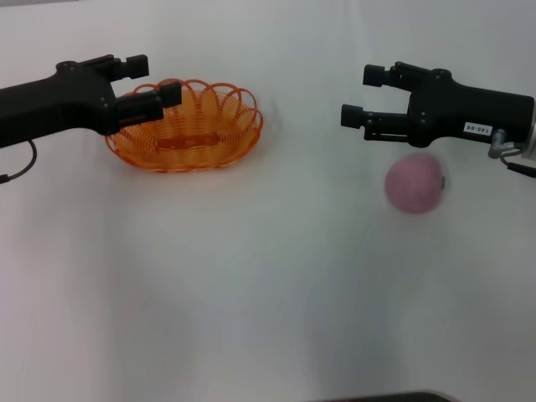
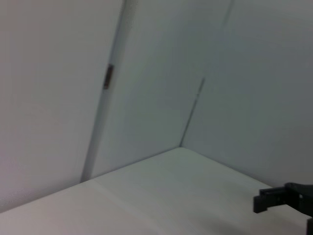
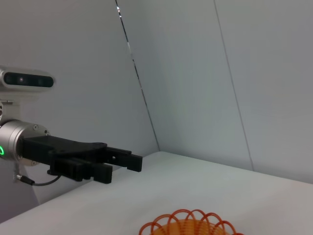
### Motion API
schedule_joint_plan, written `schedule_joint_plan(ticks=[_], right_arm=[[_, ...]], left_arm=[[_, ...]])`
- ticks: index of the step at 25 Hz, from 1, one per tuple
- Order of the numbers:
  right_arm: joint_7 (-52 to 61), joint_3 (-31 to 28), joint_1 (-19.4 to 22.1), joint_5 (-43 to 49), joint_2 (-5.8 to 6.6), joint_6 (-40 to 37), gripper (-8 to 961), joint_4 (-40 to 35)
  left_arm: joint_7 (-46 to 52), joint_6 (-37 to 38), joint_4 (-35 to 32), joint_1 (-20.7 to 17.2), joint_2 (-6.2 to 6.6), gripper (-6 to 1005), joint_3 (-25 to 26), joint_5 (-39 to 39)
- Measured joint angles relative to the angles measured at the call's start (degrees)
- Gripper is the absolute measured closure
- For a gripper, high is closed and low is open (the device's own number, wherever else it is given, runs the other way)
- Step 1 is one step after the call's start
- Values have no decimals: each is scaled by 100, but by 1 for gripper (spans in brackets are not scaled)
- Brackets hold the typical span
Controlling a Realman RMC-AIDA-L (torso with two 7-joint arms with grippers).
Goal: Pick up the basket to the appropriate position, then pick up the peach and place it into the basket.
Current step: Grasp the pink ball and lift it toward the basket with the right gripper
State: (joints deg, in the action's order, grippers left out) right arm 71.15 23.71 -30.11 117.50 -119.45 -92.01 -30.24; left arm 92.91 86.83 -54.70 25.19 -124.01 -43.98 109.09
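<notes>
The orange wire basket [image 1: 188, 126] stands on the white table at the left rear. My left gripper [image 1: 155, 81] is open at the basket's left rim, and one finger overlaps the rim in the head view. Whether it touches the wire I cannot tell. The pink peach [image 1: 413, 182] lies on the table at the right. My right gripper [image 1: 362, 95] is open and holds nothing, hovering just behind and to the left of the peach. The right wrist view shows the basket's rim [image 3: 190, 225] and, farther off, the left gripper [image 3: 122, 164]. The right gripper's finger [image 2: 274, 198] shows in the left wrist view.
The white table [image 1: 268, 293] stretches bare toward the front. Pale walls meet in a corner [image 2: 181, 144] behind the table. A dark edge [image 1: 394, 397] shows at the bottom of the head view.
</notes>
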Motion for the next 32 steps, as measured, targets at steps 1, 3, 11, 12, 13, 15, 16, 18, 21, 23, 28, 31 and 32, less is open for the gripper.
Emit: schedule_joint_plan(ticks=[1, 3, 11, 12, 13, 15, 16, 18, 21, 23, 28, 31, 32], right_arm=[[5, 2, -1, 0, 0, -7, 39, 26], [10, 3, -5, 0, 0, -17, 39, 60], [10, 10, -24, 0, -7, 0, 38, 191], [10, 10, -26, 0, -8, 0, 38, 200], [10, 10, -30, 0, -8, 0, 38, 201], [10, 11, -39, 0, -8, 0, 38, 207], [10, 11, -46, 1, -8, 0, 39, 208], [10, 11, -61, 3, -8, 1, 39, 213], [-1, 11, -73, 2, -8, 6, 39, 261], [-13, 11, -83, 2, -8, 8, 39, 288], [-7, 7, -94, 0, -8, 14, 38, 292], [-1, -10, -93, 0, -8, 17, 38, 291], [-1, -12, -93, 0, -8, 20, 38, 293]], left_arm=[[-100, 48, 1, 0, 1, 254, -1, -1], [-340, 204, 2, -9, 5, 256, 4, -3], [-736, 368, 3, -153, 24, 262, 64, 50], [-765, 387, 4, -180, 24, 263, 85, 51], [-794, 417, 6, -214, 25, 263, 114, 52], [-889, 481, 18, -285, 26, 262, 170, 55], [-954, 505, 27, -335, 26, 262, 196, 61], [-1027, 521, 41, -422, 26, 262, 240, 74], [-1087, 554, 50, -550, 26, 262, 379, 177], [-1115, 621, 53, -631, 23, 262, 477, 305], [-1299, 818, 60, -841, 12, 263, 637, 564], [-1519, 974, 78, -967, 3, 263, 803, 740], [-1592, 1024, 92, -1006, -1, 263, 873, 792]])
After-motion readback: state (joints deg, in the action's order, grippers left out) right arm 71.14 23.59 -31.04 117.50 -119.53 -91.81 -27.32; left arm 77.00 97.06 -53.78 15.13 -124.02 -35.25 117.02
